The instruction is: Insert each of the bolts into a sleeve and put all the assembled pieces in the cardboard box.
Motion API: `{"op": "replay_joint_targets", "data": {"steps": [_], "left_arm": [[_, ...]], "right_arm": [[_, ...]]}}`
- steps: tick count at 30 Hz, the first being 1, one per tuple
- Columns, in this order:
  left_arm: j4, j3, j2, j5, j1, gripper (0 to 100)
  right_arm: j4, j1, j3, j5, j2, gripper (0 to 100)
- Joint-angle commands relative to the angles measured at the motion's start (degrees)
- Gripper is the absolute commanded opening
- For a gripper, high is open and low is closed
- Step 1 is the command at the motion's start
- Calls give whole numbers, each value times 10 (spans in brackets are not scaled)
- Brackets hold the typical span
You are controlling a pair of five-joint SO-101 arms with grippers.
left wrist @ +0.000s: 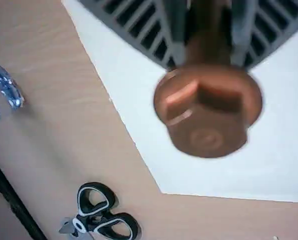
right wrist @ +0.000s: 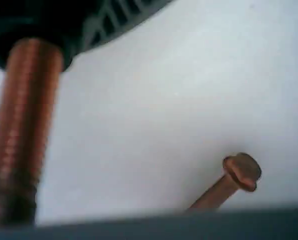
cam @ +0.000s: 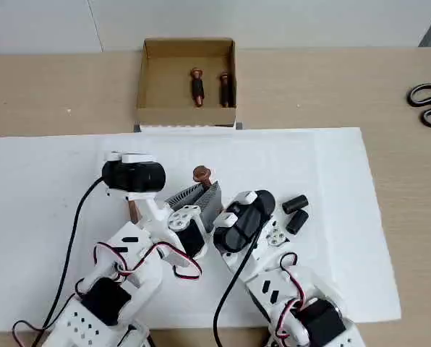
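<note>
**Held bolt** [cam: 202, 174] [left wrist: 207, 107]: copper, hexagonal flanged head. It stands roughly upright over the white sheet, on the arms' side of the cardboard box and about in line with the box's middle. Its threaded shaft [right wrist: 19, 125] runs down out of the grip.

**Left gripper** [cam: 201, 192]: closed on the bolt's shaft just under the head, one grey ribbed finger [left wrist: 134, 25] on each side. The left arm rises from the table edge farthest from the box and angles toward the box. Its black wrist camera sticks out to the side.

**Right gripper** [cam: 217, 210]: close beside the held bolt, on the side away from the box. It is tucked under its own arm's wrist, and I cannot tell how far open it is or whether it holds anything. The right arm leans in from the far edge, its wrist almost touching the left arm's.

**Second bolt** [cam: 132, 210] [right wrist: 241, 171]: lies on the sheet, partly under the left arm and farther from the box than the held bolt.

**Sleeves**: two short black ones [cam: 295, 204] [cam: 296, 221] lie loose on the sheet, close together beside the right arm.

**Cardboard box** [cam: 142, 79]: open at the top, touching the sheet's edge. Two assembled pieces [cam: 197, 87] [cam: 225, 89] lie side by side inside.

**White sheet** [cam: 331, 166]: spread on the wooden table [cam: 56, 87].

**Scissors** [cam: 429, 105] [left wrist: 101, 220]: black handles, on bare table well to one side of the box.
</note>
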State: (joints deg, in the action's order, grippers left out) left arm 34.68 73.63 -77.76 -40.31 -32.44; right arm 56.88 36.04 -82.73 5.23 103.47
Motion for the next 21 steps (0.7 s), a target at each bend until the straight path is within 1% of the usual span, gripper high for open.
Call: {"op": "replay_joint_targets", "data": {"steps": [1, 4, 13, 16, 21], "left_arm": [[2, -4, -10, 4, -3, 6], [2, 0, -9, 4, -3, 6], [1, 33, -9, 3, -7, 6], [11, 32, -9, 3, -40, 6], [58, 30, -9, 4, -138, 6]], "right_arm": [[-30, 0, 8, 5, 5, 4], [-57, 1, 7, 5, 5, 4], [-58, 2, 7, 5, 5, 4], [-60, 2, 7, 5, 5, 4], [-61, 2, 8, 5, 5, 4]]}}
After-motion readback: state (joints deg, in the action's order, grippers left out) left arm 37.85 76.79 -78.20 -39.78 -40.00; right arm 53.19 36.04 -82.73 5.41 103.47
